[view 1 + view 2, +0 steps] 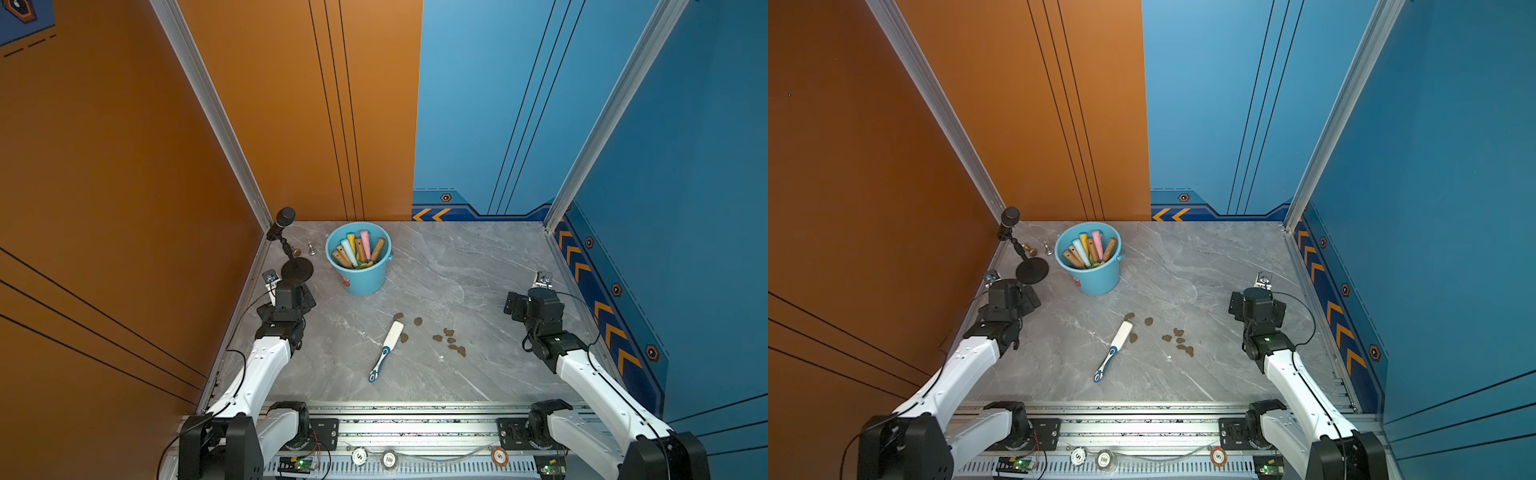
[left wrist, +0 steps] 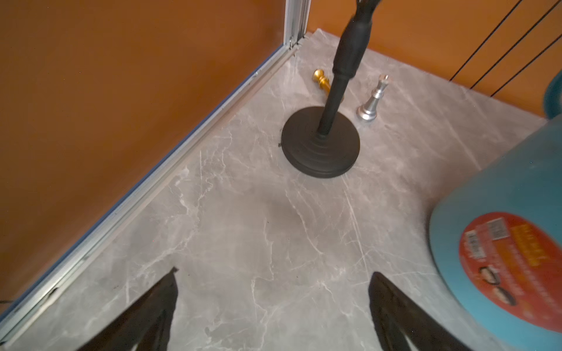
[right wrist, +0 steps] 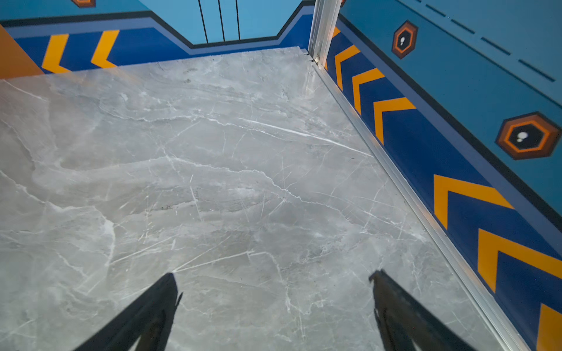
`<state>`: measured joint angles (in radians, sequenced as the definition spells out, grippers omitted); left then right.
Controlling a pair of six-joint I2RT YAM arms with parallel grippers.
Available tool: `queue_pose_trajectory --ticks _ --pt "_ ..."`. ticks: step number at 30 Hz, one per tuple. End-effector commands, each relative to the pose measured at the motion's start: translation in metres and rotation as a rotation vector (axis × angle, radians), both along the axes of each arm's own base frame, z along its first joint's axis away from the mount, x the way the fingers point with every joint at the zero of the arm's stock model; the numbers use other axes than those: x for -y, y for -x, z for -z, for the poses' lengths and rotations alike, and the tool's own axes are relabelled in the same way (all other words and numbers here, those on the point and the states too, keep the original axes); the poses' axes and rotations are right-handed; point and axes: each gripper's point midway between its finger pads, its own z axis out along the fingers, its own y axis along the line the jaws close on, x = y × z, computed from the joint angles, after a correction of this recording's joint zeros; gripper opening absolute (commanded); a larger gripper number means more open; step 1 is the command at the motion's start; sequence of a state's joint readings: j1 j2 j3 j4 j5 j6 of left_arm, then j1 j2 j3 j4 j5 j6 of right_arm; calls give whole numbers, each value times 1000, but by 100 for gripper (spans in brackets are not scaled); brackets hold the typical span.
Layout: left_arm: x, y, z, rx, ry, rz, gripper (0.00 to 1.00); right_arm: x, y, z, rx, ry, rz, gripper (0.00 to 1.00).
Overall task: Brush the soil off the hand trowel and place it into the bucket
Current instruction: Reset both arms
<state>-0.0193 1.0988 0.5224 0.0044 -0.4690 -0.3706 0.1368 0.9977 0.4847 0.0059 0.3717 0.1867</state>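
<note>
bucket (image 1: 365, 278): smooth plastic | tabletop (image 1: 457, 270): polished marble look | soil (image 1: 418, 321): matt lumps | chess piece (image 2: 372, 100): satin metal

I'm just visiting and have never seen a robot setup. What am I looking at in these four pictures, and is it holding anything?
Two white arms, left arm and right arm, each end in a two-fingered gripper. Two pictures look down from overhead; two come from wrist cameras. On the grey table: a blue bucket holding tool handles, a microphone stand, a white-and-blue tool and brown soil lumps. The left gripper and right gripper are open, holding nothing.
</note>
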Motion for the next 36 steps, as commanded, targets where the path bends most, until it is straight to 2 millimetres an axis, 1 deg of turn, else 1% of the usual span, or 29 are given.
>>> queue_pose_trajectory --ticks 1,3,6,9,13,16,17,19,20,21,22,23,24,25,27,28,30,31,32,33,34,35,36 --pt "-1 -17 -18 157 -134 31 98 7 -13 -5 50 46 7 100" --pt "2 -16 -6 171 -136 68 98 13 -15 3 43 54 16 100" --pt "8 -15 3 238 -125 109 98 17 -20 6 124 39 13 100" --pt "12 -17 3 289 -136 136 98 13 -26 7 182 55 -43 100" --pt "19 -27 0 300 -173 196 98 5 -34 19 167 94 -115 100" --pt "29 -36 2 304 -198 265 98 2 -44 16 197 92 -147 99" --pt "34 -39 3 310 -209 288 98 3 -48 19 175 94 -142 100" --pt "45 -49 16 302 -207 362 98 1 -52 24 137 95 -160 100" --pt "56 -55 24 288 -207 429 98 0 -53 25 126 93 -166 100" --pt "63 -62 26 299 -220 464 98 -2 -54 26 119 93 -176 100" --pt "69 -66 30 275 -235 488 98 -3 -54 26 122 92 -185 99" --pt "71 -66 35 217 -218 501 98 -9 -54 25 126 85 -212 100" --pt "71 -66 36 184 -208 505 98 -14 -53 25 138 65 -237 99" --pt "74 -71 36 188 -206 521 98 -20 -54 23 162 37 -258 99" --pt "70 -75 35 208 -191 512 98 -24 -60 22 206 6 -257 99" --pt "68 -75 37 185 -171 508 98 -24 -64 26 217 8 -251 100" --pt "65 -78 38 177 -145 508 98 -25 -71 46 192 22 -248 100" --pt "64 -78 38 187 -134 509 98 -22 -72 43 243 9 -231 99" --pt "63 -78 38 189 -132 505 98 -15 -68 44 223 -6 -209 100" --pt "62 -78 38 188 -132 503 98 -13 -67 46 205 -18 -206 100" --pt "62 -78 38 190 -128 503 98 -12 -71 46 222 -24 -205 100" --pt "61 -79 38 188 -126 501 98 -13 -75 48 198 -27 -202 100" --pt "61 -78 39 188 -126 501 98 -12 -74 51 157 -36 -202 99"
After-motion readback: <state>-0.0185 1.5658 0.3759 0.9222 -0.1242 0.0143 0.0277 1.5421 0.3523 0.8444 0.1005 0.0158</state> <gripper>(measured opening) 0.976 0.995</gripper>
